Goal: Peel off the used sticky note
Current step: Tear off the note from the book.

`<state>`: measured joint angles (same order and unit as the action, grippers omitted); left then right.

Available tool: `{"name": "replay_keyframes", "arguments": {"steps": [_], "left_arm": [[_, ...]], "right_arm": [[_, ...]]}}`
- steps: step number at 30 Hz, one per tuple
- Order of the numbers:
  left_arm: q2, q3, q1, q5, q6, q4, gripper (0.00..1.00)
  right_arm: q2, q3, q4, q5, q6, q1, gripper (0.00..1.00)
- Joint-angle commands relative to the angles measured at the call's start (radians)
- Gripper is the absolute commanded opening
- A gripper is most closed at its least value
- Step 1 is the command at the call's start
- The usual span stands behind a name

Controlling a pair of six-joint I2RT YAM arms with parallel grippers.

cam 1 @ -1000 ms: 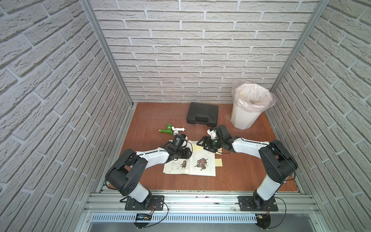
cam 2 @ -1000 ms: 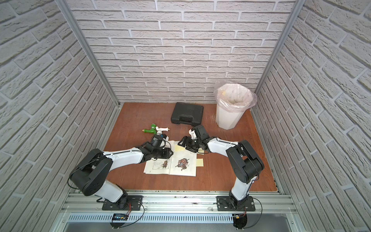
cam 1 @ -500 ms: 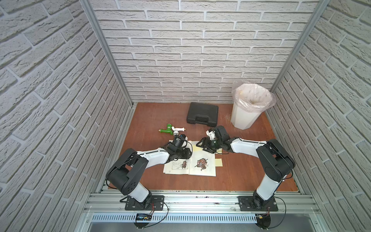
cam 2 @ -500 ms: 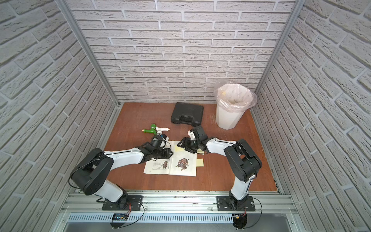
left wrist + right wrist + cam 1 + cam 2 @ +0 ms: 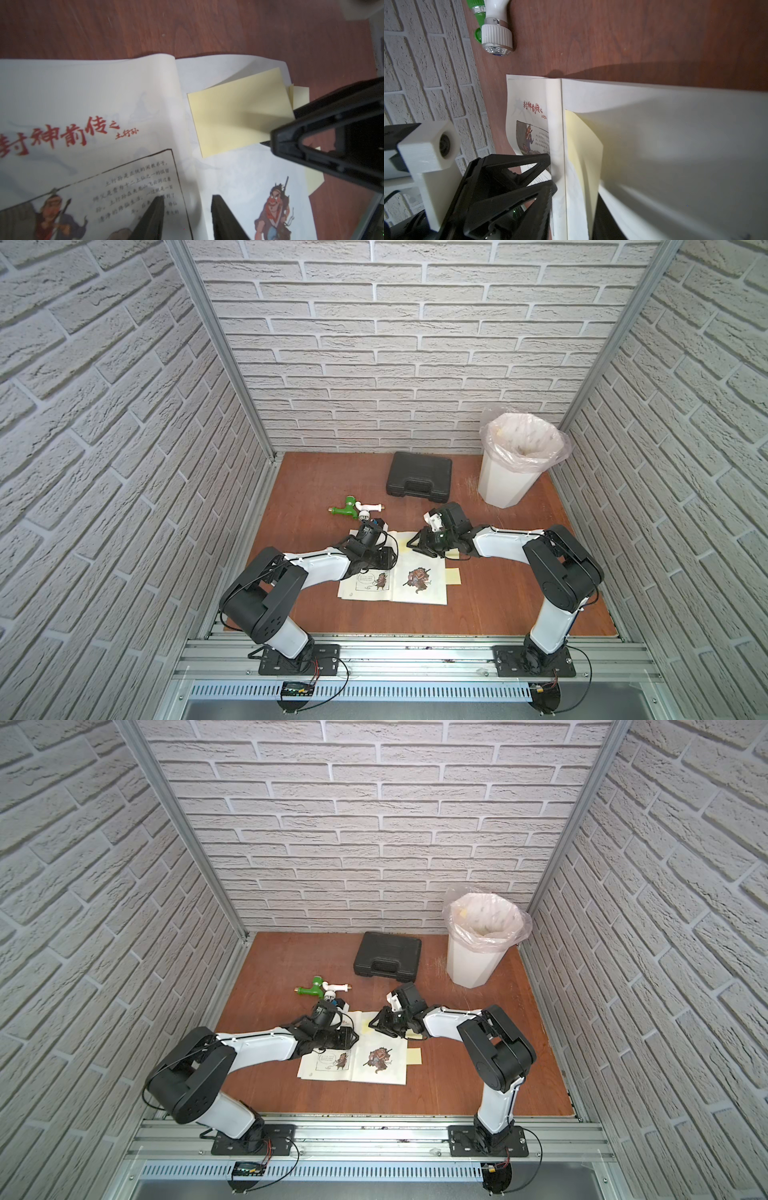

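1. An open picture book (image 5: 399,585) lies flat on a brown wooden table (image 5: 498,605), between the two robot arms. Cartoon figures show on both pages, and red Chinese lettering heads the page nearer the left arm.
2. The yellow sticky note (image 5: 239,116) sits on the page nearer the right arm, close to the top edge and just beside the spine. Its end by the spine lies flat. The opposite end lifts off the page.
3. The left gripper (image 5: 187,197) is set down on the book with its fingers parted, one on each page either side of the spine, and grips nothing.
4. The right gripper (image 5: 415,546) is at the note's raised end, with a black finger touching that edge. It has not yet clenched on the note.
5. A spare yellow note (image 5: 453,576) lies on the table, touching the book's outer edge.
6. Farther back stand a black case (image 5: 419,475), a white bin (image 5: 511,472) lined with a clear bag, and a green and white tap (image 5: 353,510).
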<state>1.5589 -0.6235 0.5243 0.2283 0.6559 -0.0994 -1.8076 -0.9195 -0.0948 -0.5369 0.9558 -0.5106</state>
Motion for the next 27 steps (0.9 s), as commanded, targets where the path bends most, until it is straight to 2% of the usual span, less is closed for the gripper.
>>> {"name": "replay_keyframes", "arguments": {"steps": [1, 6, 12, 23, 27], "left_arm": [[0.026, 0.038, -0.008, -0.017, -0.004, 0.016, 0.43], [0.019, 0.06, -0.008, -0.017, -0.017, -0.015, 0.43], [0.006, 0.091, -0.01, -0.019, -0.044, -0.043, 0.44], [0.006, 0.132, -0.017, -0.024, -0.053, -0.094, 0.51], [0.004, 0.138, -0.019, -0.023, -0.054, -0.098, 0.6]], "right_arm": [[0.009, 0.003, -0.041, -0.009, 0.01, -0.005, 0.25], [0.016, 0.002, -0.045, -0.009, 0.026, -0.005, 0.12], [0.039, 0.001, -0.042, -0.002, 0.042, -0.004, 0.04], [0.1, -0.014, -0.023, 0.025, 0.064, -0.004, 0.03], [0.125, -0.026, 0.007, 0.04, 0.051, -0.005, 0.03]]}}
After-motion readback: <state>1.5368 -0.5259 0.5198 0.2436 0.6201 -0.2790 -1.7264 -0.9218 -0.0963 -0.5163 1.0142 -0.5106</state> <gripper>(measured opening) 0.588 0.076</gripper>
